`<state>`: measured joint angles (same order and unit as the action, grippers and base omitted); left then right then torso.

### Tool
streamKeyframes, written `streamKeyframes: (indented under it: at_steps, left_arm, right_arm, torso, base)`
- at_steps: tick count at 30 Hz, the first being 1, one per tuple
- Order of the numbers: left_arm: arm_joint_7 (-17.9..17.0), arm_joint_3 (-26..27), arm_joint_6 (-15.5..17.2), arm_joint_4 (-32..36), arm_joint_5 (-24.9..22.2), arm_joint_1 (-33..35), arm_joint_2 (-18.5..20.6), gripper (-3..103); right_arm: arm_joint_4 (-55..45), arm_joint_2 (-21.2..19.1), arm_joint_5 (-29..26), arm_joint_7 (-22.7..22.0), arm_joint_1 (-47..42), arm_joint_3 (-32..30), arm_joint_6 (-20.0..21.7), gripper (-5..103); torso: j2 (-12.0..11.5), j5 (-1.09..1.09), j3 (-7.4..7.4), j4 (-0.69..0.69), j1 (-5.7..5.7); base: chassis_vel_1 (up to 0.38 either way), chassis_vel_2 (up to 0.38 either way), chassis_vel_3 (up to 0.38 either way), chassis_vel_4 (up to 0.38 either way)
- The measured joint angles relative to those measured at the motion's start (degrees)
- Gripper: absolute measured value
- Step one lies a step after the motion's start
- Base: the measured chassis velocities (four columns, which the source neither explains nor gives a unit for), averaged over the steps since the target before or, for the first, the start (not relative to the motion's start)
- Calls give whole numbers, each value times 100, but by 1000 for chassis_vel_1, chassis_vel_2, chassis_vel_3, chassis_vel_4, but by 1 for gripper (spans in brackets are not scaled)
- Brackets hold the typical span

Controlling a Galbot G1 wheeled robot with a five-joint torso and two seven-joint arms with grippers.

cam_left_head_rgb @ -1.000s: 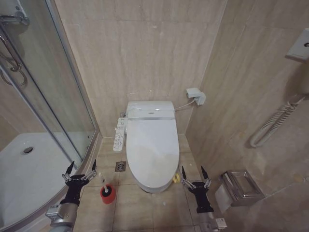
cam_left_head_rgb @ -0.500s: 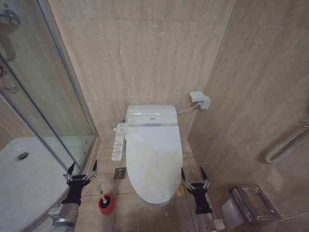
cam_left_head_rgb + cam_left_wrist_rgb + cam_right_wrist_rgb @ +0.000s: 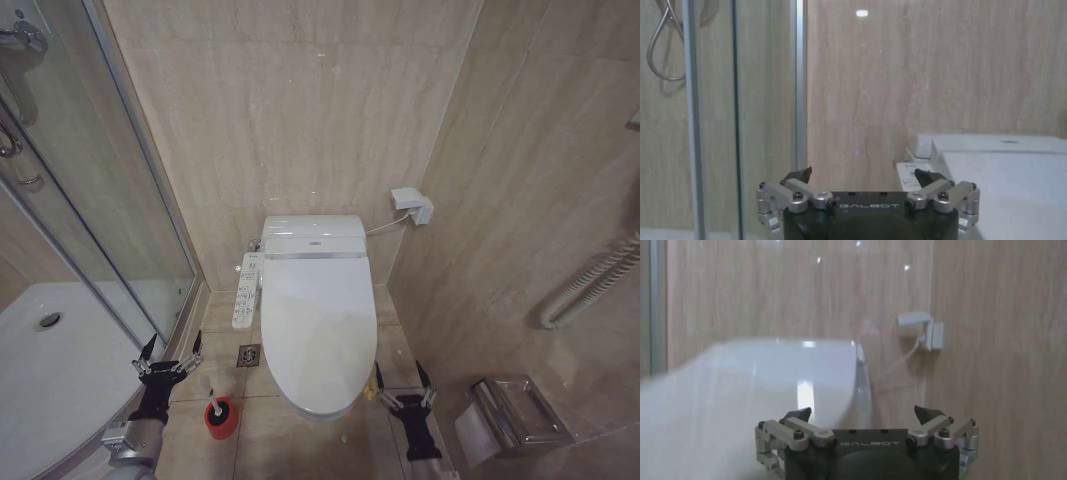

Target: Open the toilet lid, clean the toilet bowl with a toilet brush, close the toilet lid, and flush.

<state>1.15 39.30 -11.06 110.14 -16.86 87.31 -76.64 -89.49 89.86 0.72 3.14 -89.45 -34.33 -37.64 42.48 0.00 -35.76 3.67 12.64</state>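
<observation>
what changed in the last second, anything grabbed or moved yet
Nothing taken hold of. The head camera shifted, so the whole scene sits differently. The right tool has dropped lower in view beside the bowl; the left tool stays open near the toilet brush. The toilet lid stays closed.

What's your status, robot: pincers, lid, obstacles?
Left pincer and right pincer open, flanking the toilet. Toilet lid shut. Toilet brush in its holder, untouched. Nothing blocking.

Large smooth white plastic toilet lid (image 3: 318, 325) shut, centre; slim white-handled toilet brush (image 3: 218, 412) on floor to its left, shower tray (image 3: 50, 370) farther left.
</observation>
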Motion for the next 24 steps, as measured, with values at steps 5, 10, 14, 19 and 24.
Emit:
streamKeyframes:
  at_steps: [5, 10, 14, 19, 24]
  left_arm:
    - [4, 0, -1, -64, -41, -34, 18, 100]
    - [13, -10, -13, -126, -64, -72, 34, 100]
    - [20, -21, -20, -155, -86, -92, 57, 100]
    - [25, -24, -23, -184, -104, -110, 110, 100]
    - [27, -23, -23, -240, -118, -125, 146, 100]
  right_arm:
    - [223, -97, 130, -65, -75, -12, -50, 100]
    - [336, -195, 275, -21, -181, 17, -113, 100]
    - [516, -267, 413, 116, -177, 45, -176, 100]
    - [949, -414, 581, 430, -24, 46, -289, 100]
    - [1364, -477, 598, 705, 218, 42, -401, 100]
  torso:
    - [0, 0, 0, 0, 0]
    - [0, 0, 0, 0, 0]
    - [0, 0, 0, 0, 0]
    - [0, 0, 0, 0, 0]
    - [0, 0, 0, 0, 0]
  base:
    - [0, 0, 0, 0]
    - [0, 0, 0, 0]
    - [0, 0, 0, 0]
    - [0, 0, 0, 0]
    - [0, 0, 0, 0]
